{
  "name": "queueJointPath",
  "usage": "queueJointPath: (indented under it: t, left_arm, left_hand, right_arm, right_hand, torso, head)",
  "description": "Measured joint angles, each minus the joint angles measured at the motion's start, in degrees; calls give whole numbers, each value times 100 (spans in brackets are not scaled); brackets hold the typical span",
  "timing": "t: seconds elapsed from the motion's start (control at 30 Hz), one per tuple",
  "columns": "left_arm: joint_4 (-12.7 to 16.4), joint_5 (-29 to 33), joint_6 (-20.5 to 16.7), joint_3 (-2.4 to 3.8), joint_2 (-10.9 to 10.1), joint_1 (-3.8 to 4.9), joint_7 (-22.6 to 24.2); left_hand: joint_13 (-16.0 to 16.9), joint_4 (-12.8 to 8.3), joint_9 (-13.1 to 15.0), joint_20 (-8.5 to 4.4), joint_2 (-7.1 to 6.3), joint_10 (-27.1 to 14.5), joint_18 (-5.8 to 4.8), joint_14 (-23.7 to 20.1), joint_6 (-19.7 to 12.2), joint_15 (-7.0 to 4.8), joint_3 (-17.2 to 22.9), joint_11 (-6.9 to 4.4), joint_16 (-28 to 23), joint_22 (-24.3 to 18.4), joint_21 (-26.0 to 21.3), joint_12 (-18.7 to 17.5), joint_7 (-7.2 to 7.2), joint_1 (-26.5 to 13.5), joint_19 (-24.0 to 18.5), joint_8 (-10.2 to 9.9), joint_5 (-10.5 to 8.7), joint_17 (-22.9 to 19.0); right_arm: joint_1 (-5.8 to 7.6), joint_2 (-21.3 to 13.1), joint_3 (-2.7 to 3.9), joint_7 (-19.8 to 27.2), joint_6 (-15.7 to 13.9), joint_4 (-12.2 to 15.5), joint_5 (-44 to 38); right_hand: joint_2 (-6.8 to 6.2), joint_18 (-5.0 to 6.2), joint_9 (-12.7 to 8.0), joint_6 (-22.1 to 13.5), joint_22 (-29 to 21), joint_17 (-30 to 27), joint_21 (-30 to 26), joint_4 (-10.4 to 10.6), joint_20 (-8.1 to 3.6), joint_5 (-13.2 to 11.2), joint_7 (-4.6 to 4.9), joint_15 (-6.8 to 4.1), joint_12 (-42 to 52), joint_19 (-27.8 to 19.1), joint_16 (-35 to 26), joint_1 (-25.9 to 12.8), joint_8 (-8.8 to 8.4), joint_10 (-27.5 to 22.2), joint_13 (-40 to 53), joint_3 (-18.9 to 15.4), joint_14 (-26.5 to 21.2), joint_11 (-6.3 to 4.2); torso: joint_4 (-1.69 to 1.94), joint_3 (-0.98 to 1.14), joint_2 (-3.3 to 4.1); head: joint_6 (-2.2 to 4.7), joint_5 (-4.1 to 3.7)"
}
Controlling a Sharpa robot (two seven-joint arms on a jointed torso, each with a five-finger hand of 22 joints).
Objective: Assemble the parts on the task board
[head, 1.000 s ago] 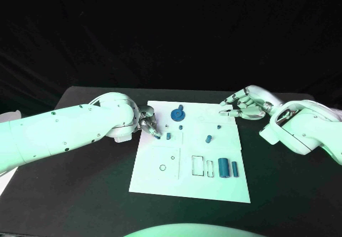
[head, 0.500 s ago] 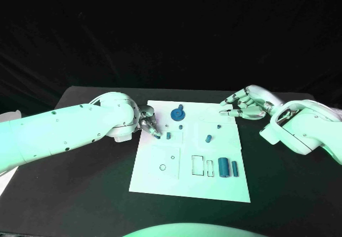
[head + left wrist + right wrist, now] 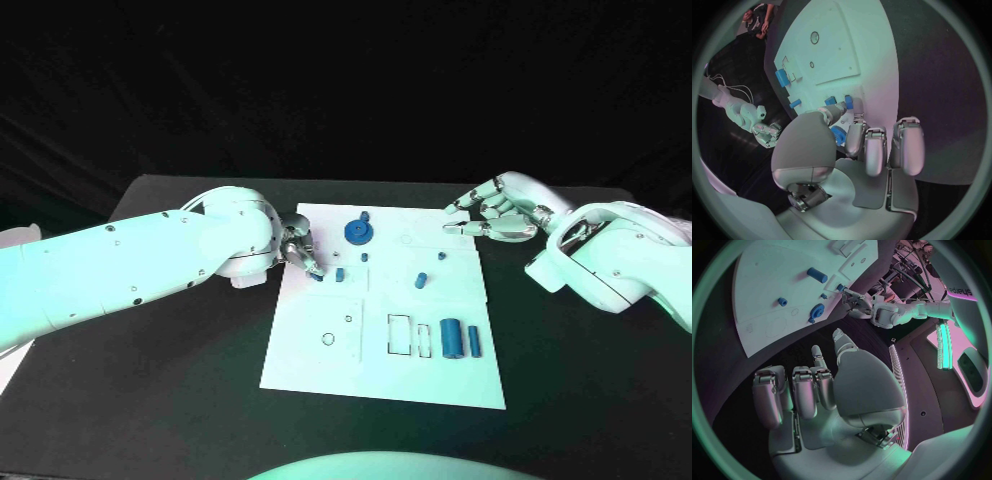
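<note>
Nearest end of board (image 3: 310, 370), well short of both hands: fat cyl (image 3: 453, 338) and slim bar (image 3: 475, 342) lying flat side by side, just beside two rectangular slots (image 3: 401, 335), nothing in either; round hole (image 3: 329, 339) on L-hand side, also unfilled. Prob. hard plastic, light, stiff and smooth, so likely to roll or skid under a sideways nudge; best taken across the middle, thumb against finger, lifted straight up. Further out, mid-board: short pegs, one (image 3: 421, 281) between the hands, one (image 3: 340, 273) just beside L fingertips, a third bit (image 3: 316, 277) right at those tips. Tiny, easy to tip or fumble; pinch low on the sides, no squeeze needed, then seat upright w/o forcing. L hand (image 3: 300, 250) at board's edge, fingers curled down at that bit; blue seen between thumb and fingers in left wrist view, but pinched or merely behind: cannot tell. Just past L hand, toward R hand: gear (image 3: 358, 234), flat, toothed, prob. sitting on its post; grip by the rim if moved. Farthest: R hand (image 3: 490, 218) by board's far corner, fingers curled in, nothing held, apart from all parts.
</note>
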Motion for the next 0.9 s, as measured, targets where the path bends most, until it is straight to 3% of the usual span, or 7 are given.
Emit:
queueJointPath:
  t: [0.23,0.47,0.9]
  left_arm:
    - [-47,29,-13,3,55,4,-86]
    - [-117,35,-27,5,128,10,-167]
    - [-160,36,-39,-4,191,5,-233]
  left_hand:
    - [39,35,-6,-42,12,19,-2,2,12,-39,-35,-19,0,-1,5,32,-12,-84,0,0,14,0]
    - [116,118,-21,-42,-12,62,-1,0,183,-42,-118,-23,0,-1,31,125,-143,-283,0,12,36,0]
    - [122,186,-38,-42,-98,125,0,0,232,-41,-187,-46,0,-2,76,200,-153,-414,0,24,37,-1]
  right_arm:
    - [0,-10,0,2,0,16,0]
    - [1,-17,1,3,-1,27,1]
    - [1,-33,1,5,-1,40,1]
  right_hand:
    - [9,0,0,0,-1,0,0,0,0,0,0,0,0,0,0,-9,0,0,0,0,0,0]
    - [9,0,-1,0,-1,-1,0,0,0,0,0,0,0,0,0,-9,0,0,0,0,0,0]
    - [33,0,-2,0,-2,-2,0,0,0,35,0,0,0,0,0,15,0,0,0,0,0,0]
  torso:
    - [1,-3,1]
    - [1,-9,2]
    - [3,-7,1]
  head:
    - [-1,-1]
    - [0,-12]
    - [-19,-39]
